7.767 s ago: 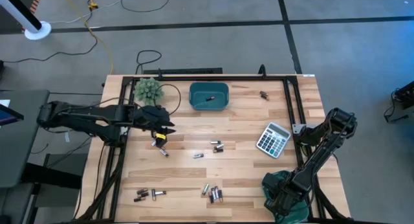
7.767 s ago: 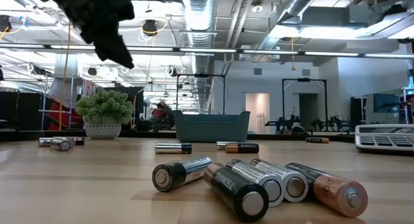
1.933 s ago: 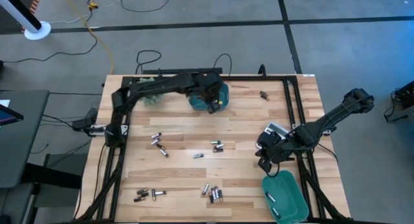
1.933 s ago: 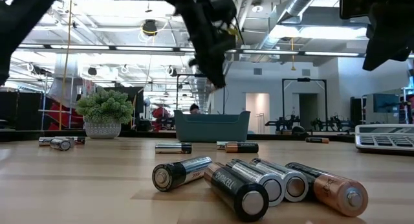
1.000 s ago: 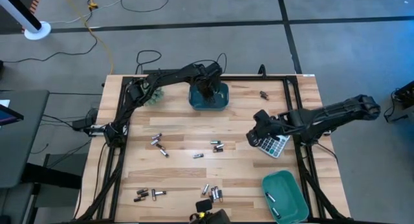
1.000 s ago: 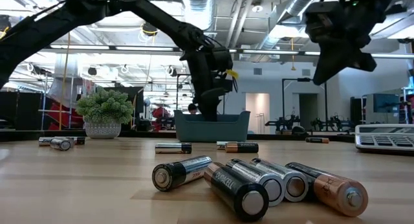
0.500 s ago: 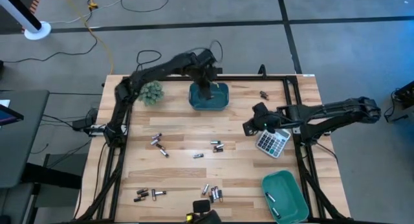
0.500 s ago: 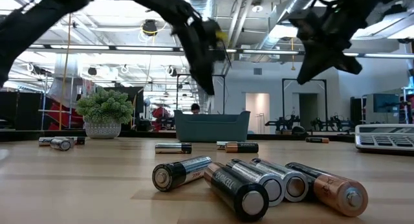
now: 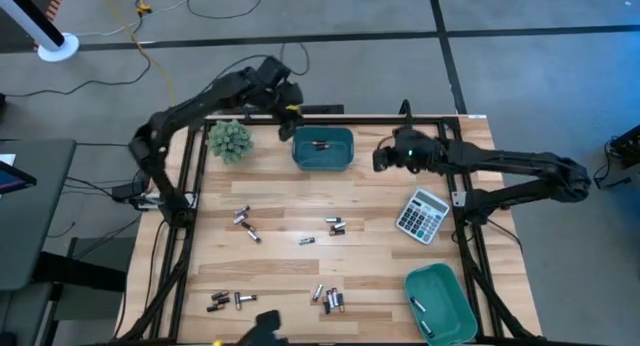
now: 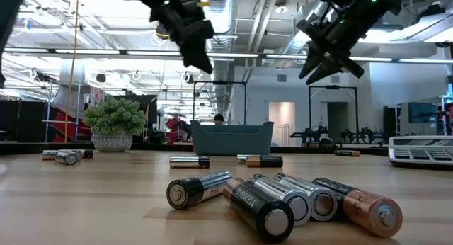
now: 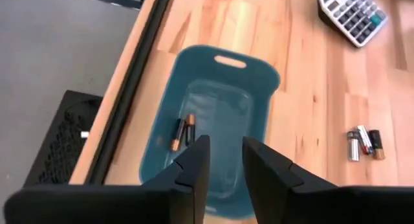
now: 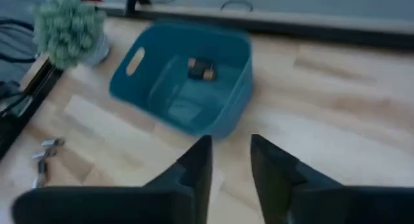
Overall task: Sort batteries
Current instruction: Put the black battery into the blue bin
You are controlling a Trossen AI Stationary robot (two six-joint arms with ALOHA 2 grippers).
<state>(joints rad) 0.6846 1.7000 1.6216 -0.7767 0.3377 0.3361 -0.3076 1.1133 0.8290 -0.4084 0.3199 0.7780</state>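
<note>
Batteries lie in loose groups on the wooden table: mid-table, mid-left, by the near edge and close to the low camera. A teal bin at the far edge holds two batteries. My left gripper hangs high over the far edge, just left of that bin, open and empty. My right gripper hovers just right of the bin, open and empty.
A second teal bin with batteries stands at the near right corner. A grey calculator lies at the right, a small potted plant at the far left. One battery lies at the far right. A black frame borders the table.
My left gripper has risen out of the far teal bin and drawn back toward the table's far left, past the far edge. My right gripper has swung from beside the calculator toward the far edge, ending just right of that bin.
</note>
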